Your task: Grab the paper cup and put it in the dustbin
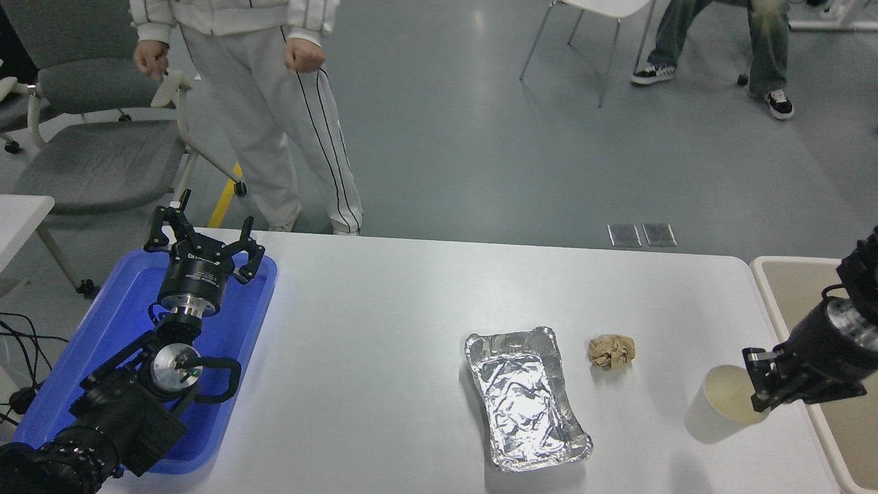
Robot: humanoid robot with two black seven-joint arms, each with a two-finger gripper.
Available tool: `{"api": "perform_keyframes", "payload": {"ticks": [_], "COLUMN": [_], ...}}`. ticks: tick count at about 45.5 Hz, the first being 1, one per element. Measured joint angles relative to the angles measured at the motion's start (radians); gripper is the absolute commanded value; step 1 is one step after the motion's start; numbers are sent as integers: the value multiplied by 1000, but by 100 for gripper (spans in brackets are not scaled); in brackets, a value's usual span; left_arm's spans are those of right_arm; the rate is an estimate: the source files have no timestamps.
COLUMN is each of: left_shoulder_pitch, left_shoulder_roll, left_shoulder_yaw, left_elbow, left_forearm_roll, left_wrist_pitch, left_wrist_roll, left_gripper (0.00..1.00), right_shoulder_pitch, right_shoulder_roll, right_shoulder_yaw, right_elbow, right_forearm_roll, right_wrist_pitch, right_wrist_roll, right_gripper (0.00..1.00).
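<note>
The white paper cup with a cream inside is near the table's right front edge, tilted with its mouth toward the right. My right gripper comes in from the right edge and is shut on the cup's rim, one finger inside the mouth. The beige dustbin with an off-white rim stands just past the table's right edge, under the right arm. My left gripper is open and parked over the blue tray at the lower left.
A silver foil tray lies in the middle front of the table. A crumpled tan paper ball lies between it and the cup. A blue plastic tray sits at the left. A person in white stands at the far side; chairs stand beyond.
</note>
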Motion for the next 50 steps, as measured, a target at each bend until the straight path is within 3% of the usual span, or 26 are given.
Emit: {"api": "perform_keyframes", "payload": {"ticks": [20,50], "left_shoulder_pitch": [0,0], "left_shoulder_roll": [0,0], "left_shoulder_yaw": [0,0], "left_elbow": [0,0], "left_forearm_roll": [0,0], "left_wrist_pitch": [0,0], "left_wrist_roll": [0,0], "left_gripper": [100,100], "right_shoulder_pitch": [379,484], "right_shoulder_roll": [7,20], "right_shoulder_yaw": [-124,-184], "right_elbow": [39,36], "right_forearm_roll": [42,48], "right_wrist_pitch": [33,37], "right_wrist_roll": [0,0], "right_gripper": [0,0]}}
